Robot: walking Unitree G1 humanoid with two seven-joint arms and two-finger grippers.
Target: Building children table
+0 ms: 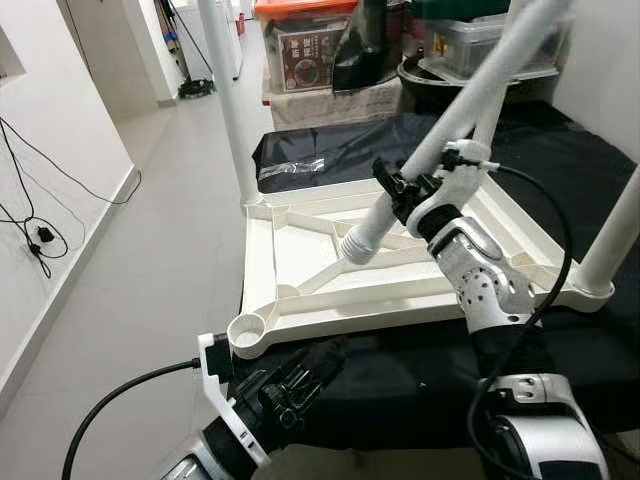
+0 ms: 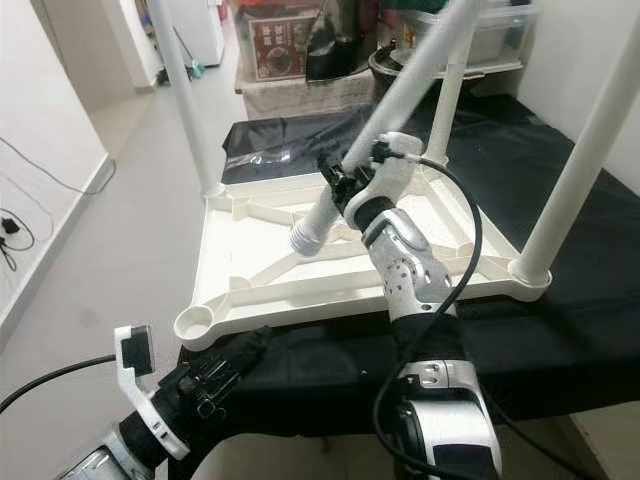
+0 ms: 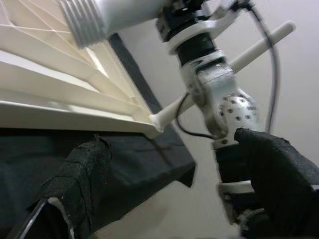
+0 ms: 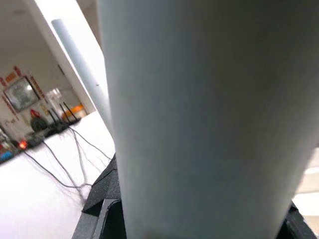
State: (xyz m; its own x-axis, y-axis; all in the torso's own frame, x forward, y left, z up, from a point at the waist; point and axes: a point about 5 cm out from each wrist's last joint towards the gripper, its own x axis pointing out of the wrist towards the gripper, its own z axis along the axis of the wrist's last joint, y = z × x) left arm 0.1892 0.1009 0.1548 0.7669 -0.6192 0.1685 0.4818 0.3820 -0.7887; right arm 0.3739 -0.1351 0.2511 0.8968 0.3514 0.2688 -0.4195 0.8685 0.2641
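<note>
At the bottom left of the left eye view, the left gripper (image 1: 300, 375) hangs low in front of the black cloth-covered work surface (image 1: 420, 385); whether its black fingers are apart or together cannot be told. Just above it, at the near left corner of the upturned white plastic tabletop (image 1: 300, 310), sits an open round leg socket (image 1: 247, 331).

The tabletop lies underside up on the cloth in the centre of the frame, its moulded ribs crossing diagonally. At centre right, the right gripper (image 1: 400, 190) is clamped on a loose white plastic table leg (image 1: 470, 100), held tilted, with the ribbed threaded end (image 1: 357, 245) pointing down toward the middle of the tabletop and not touching it.

Other white legs already stand upright in the corners: one at the far left corner (image 1: 228, 100) and one at the near right corner (image 1: 618, 235).

Pale grey floor tiles (image 1: 150, 260) run up the left of the frame beside a white wall (image 1: 60, 150) with trailing black cables (image 1: 35, 230). Along the top, storage boxes and bins (image 1: 310, 50) are stacked.
</note>
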